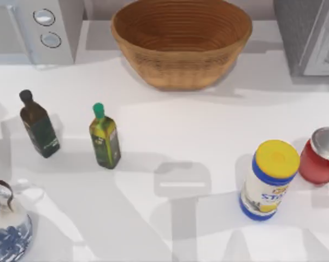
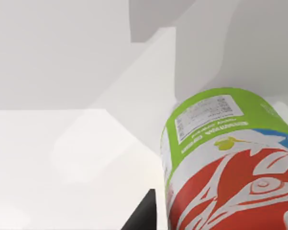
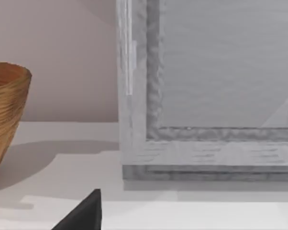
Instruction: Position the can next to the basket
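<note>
Can (image 2: 230, 163) fills left wrist view, grip unclear; basket (image 1: 181, 41) holds nothing.

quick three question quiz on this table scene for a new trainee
1. True or false: the red jar stands beside the yellow-lidded canister on the right side of the table.
2. The green-capped bottle is: A) upright B) lying on its side C) upside down.
3. Fill in: the can shows close up in the ___ wrist view.
Key: 1 true; 2 A; 3 left.
</note>
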Controlling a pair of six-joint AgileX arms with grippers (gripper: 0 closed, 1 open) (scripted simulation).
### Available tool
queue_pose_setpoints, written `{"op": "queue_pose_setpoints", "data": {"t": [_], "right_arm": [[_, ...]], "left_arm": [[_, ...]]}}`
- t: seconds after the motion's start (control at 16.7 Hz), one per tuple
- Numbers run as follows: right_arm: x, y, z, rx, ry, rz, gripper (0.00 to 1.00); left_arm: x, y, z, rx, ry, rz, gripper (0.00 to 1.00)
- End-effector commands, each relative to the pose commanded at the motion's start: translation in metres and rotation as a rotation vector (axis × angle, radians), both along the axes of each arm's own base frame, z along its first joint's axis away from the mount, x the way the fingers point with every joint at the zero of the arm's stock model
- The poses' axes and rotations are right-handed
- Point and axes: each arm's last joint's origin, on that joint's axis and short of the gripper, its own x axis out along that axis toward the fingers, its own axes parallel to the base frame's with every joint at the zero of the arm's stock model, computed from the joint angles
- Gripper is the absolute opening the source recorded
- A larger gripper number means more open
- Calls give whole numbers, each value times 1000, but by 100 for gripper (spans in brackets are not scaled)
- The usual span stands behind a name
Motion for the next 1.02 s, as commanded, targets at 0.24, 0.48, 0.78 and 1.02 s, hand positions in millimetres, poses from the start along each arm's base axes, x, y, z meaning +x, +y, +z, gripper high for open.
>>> {"op": "queue_pose_setpoints", "data": {"t": [0.24, 0.48, 0.78, 1.02], "right_arm": [[0, 0, 0, 0, 0, 0, 100], [0, 0, 0, 0, 0, 0, 100], [0, 0, 0, 0, 0, 0, 100], [0, 0, 0, 0, 0, 0, 100]], "left_arm": [[0, 0, 0, 0, 0, 0, 17], [0, 0, 0, 0, 0, 0, 0], [0, 0, 0, 0, 0, 0, 0], [2, -2, 3, 2, -11, 2, 0]]}}
